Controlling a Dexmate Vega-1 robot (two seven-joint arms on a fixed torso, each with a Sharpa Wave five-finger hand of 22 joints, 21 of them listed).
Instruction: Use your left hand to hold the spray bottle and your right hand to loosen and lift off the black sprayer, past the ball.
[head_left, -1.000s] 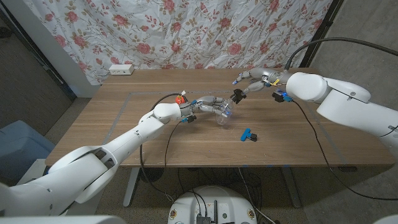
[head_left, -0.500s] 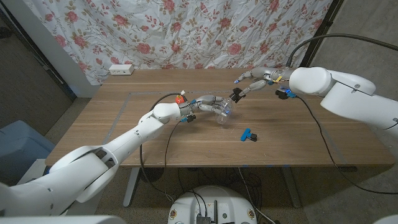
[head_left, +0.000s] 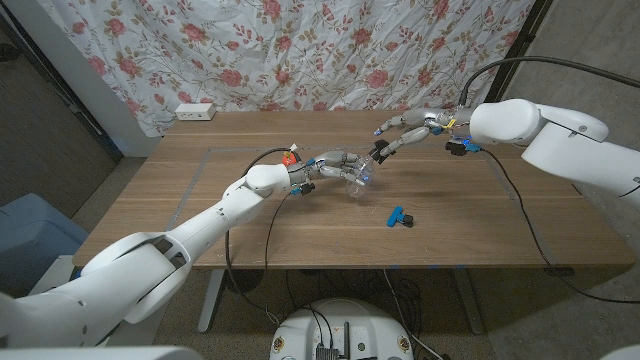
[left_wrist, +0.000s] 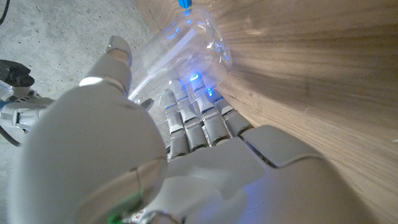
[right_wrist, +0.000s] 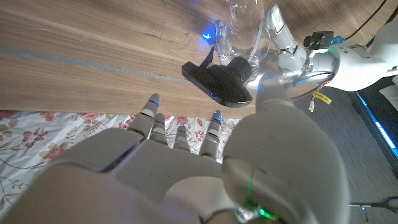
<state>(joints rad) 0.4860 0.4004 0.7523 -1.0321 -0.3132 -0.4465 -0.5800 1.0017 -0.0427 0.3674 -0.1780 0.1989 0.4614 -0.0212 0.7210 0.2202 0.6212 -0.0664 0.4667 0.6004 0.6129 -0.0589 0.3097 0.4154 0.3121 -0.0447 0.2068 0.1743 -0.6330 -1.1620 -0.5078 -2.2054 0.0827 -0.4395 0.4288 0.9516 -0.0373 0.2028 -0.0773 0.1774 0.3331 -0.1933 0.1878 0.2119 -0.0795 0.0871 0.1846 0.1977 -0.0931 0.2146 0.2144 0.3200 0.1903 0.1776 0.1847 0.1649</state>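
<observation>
Your left hand (head_left: 338, 166) grips clear spray bottle (head_left: 358, 182) mid-table (head_left: 200, 200), fingers wrapped around it. Black sprayer (right_wrist: 219, 79) sits on bottle neck. Your right hand (head_left: 405, 134) hovers just beside sprayer, fingers apart, holding nothing. Blue clip (head_left: 399, 216) lies nearby.

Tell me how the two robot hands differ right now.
The left robot hand is wrapped around the clear spray bottle. The right robot hand reaches toward the black sprayer with fingers extended; whether it touches is unclear. Both are white and silver, and meet mid-table.
</observation>
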